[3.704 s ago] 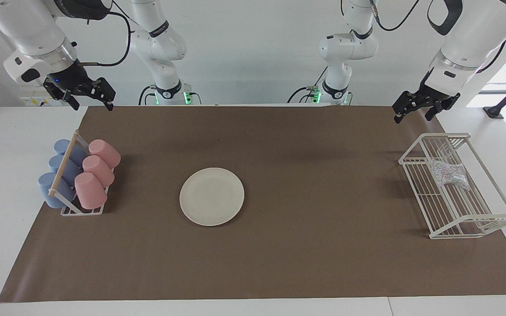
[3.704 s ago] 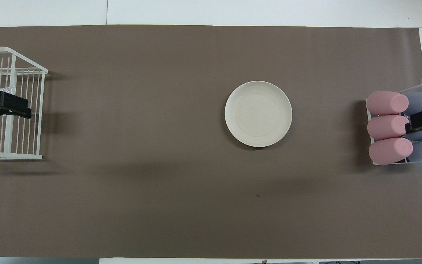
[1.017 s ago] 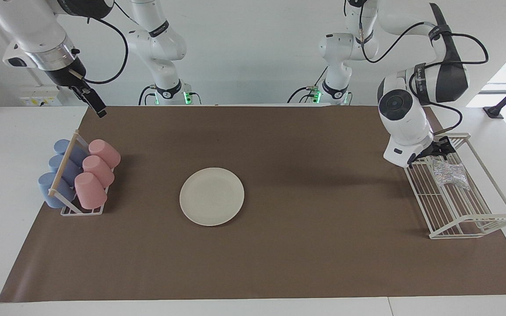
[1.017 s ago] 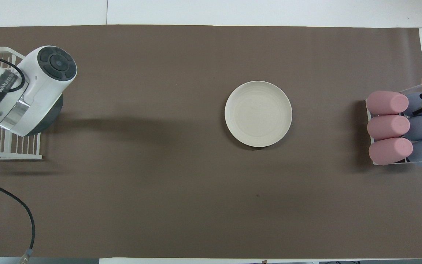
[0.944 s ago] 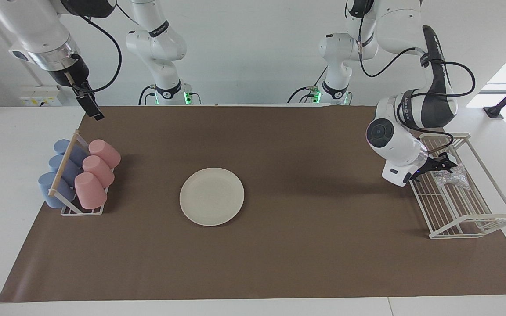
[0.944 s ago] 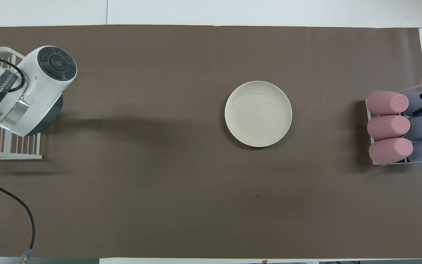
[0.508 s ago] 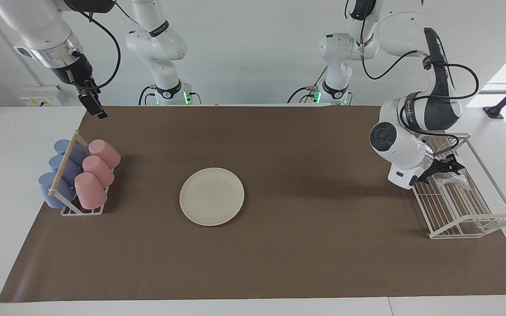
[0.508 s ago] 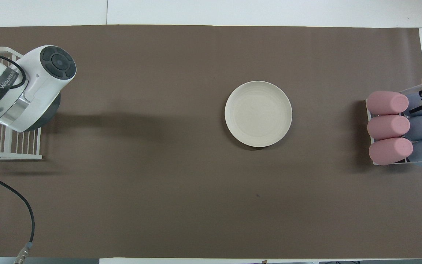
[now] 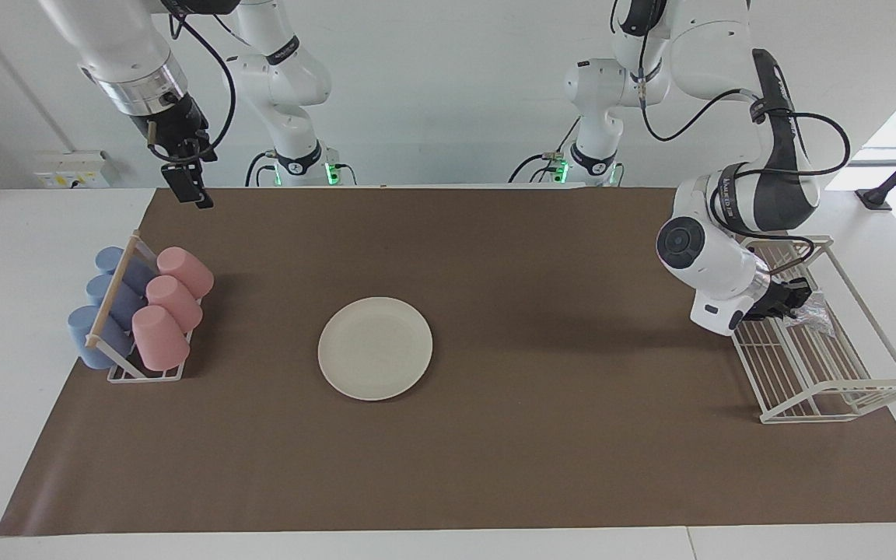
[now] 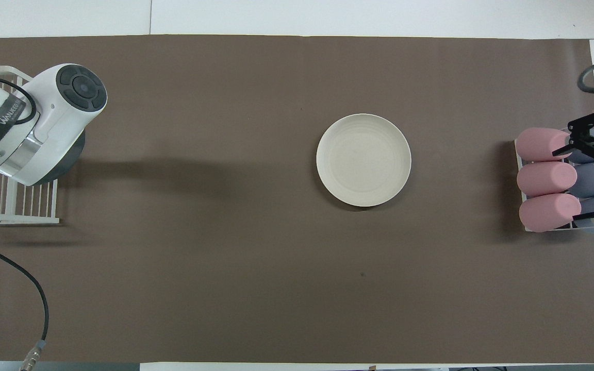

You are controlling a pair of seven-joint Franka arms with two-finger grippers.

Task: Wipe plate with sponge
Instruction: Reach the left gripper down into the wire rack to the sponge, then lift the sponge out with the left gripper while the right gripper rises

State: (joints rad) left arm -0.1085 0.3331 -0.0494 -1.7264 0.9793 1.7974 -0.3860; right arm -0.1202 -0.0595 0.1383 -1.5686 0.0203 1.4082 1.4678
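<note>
- The right pincer hangs high in the air at the upper left of the facing view, above the brown mat's corner at the right arm's end of the counter. The overhead view shows it at the frame's right edge, overlapping the cup rack. Its jaws are spread wide there and hold nothing.
- The left pincer is low at the right of the facing view, reaching into the white wire rack from the rack's end nearer the robots.
- The sponge lies in that rack, right at the left pincer's tip. Only a crumpled silvery bit shows just past the black pincer. They look to be touching, but whether the pincer is closed on the sponge or merely around it cannot be told.
- In the overhead view the left arm's white wrist covers both pincer and sponge at the upper left of the frame.
- The cup rack, at the left of the facing view, holds pink cups and blue cups lying on their sides.
- The plate sits flat on the mat a little left of the facing frame's centre. It is bare, well apart from both pincers, and farther from the robots than the sponge.
</note>
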